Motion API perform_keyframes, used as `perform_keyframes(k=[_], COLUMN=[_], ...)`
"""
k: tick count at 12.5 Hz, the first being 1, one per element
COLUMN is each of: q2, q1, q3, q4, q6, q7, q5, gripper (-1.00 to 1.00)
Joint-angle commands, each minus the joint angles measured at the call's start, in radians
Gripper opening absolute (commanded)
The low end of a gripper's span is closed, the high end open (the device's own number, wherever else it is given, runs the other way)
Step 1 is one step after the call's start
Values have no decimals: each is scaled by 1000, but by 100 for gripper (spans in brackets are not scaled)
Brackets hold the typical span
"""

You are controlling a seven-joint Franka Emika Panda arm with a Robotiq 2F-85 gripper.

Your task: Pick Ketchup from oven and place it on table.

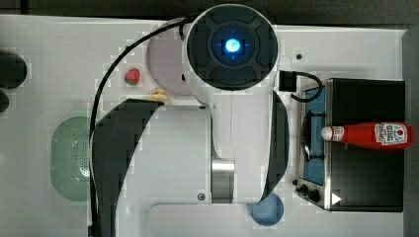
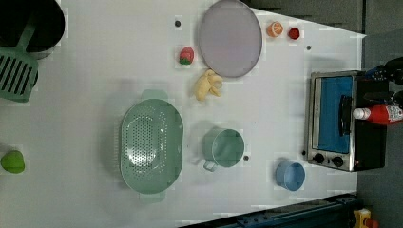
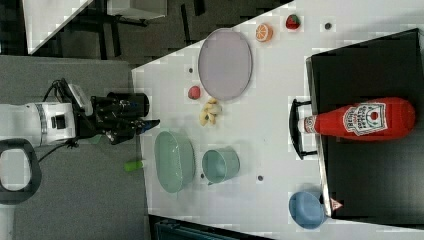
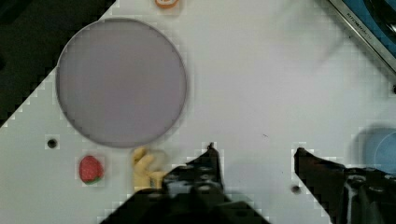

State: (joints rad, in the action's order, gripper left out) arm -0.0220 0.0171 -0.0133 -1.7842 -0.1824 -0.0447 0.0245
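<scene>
ketchup (image 3: 360, 120): slim red bottle, white cap, white-and-red label, lying on its side | place: on top of the black oven (image 3: 370, 165), cap toward its door handle | gripper (image 4: 254, 151): fingers spread wide, holding nothing, above the white table (image 4: 261, 84)

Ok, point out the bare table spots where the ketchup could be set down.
On the table, bare room lies between the plate and the oven, and between the green cup and the oven. It is crowded around the colander, banana piece and blue cup.
</scene>
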Motion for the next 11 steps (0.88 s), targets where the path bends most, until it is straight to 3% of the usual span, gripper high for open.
perform_keyframes(k=[1, 3, 7, 11], q2=[-254, -254, -237, -175], q1=[-3, -3, -9, -32], q3=[-69, -70, -117, -234], q4=[-57, -57, -57, -56], q6=[165, 164, 148, 73], q7=[0, 0, 1, 1], q5=[-24, -24, -23, -23], gripper=[60, 100, 100, 100])
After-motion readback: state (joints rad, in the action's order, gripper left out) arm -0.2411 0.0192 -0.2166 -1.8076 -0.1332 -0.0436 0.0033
